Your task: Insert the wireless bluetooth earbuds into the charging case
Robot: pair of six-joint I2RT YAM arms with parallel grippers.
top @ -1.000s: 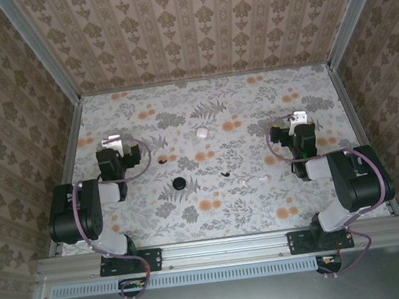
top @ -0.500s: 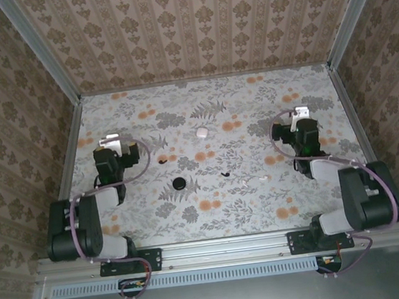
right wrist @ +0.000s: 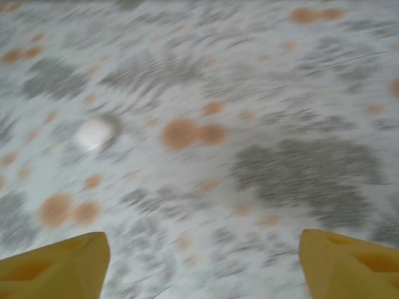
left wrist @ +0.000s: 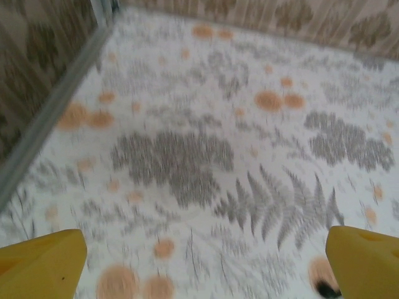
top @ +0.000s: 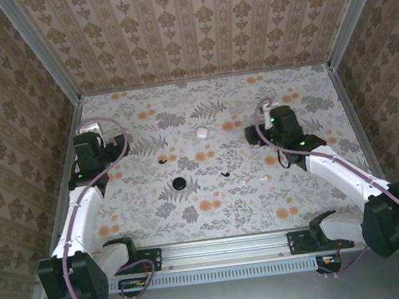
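Near the table's middle lie a white round case (top: pixel 202 131) and a black round case (top: pixel 179 183). Loose earbuds lie around them: a black one (top: pixel 161 160), another black one (top: pixel 224 173) and a white one (top: pixel 263 178). My left gripper (top: pixel 88 142) hovers by the left wall. It is open (left wrist: pixel 206 249) over bare cloth, with a small dark thing (left wrist: pixel 324 288) at its right finger's edge. My right gripper (top: pixel 258 130) is right of the white case (right wrist: pixel 95 132), well apart from it. Its jaws stand open (right wrist: pixel 202 240) with nothing between them.
The table carries a floral cloth (top: pixel 221 212). It is boxed in by patterned walls and metal rails, one close to my left gripper (left wrist: pixel 50 118). Both wrist views are blurred by motion.
Both arms have unfolded from near their bases. The left gripper swung left toward the wall, and the right gripper moved left toward the white case. Nothing on the table has moved.
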